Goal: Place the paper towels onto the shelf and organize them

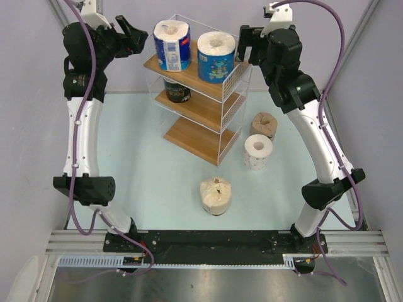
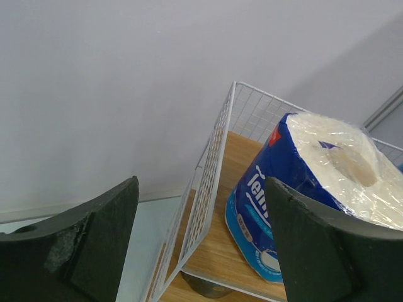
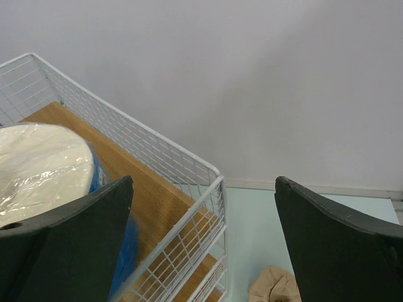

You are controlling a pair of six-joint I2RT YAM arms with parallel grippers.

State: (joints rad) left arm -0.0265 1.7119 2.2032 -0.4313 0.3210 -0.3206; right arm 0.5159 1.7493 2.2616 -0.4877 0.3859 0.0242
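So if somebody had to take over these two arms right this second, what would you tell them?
Left gripper: open, empty, raised beside the shelf's top tier.
Right gripper: open, empty, at the opposite side.
Done: blue-wrapped roll and second blue-wrapped roll on the top board, dark-wrapped roll on the middle board.
Left: tan-brown roll, white dotted roll and cream roll stand on the table. The bottom board is bare.

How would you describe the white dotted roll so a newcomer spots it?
Find the wire-framed shelf in the middle of the table. Two rolls stand on the table at its right; the white dotted roll is the one lower in the top view. It is white with small dots, while the tan-brown roll behind it and the cream roll show none.
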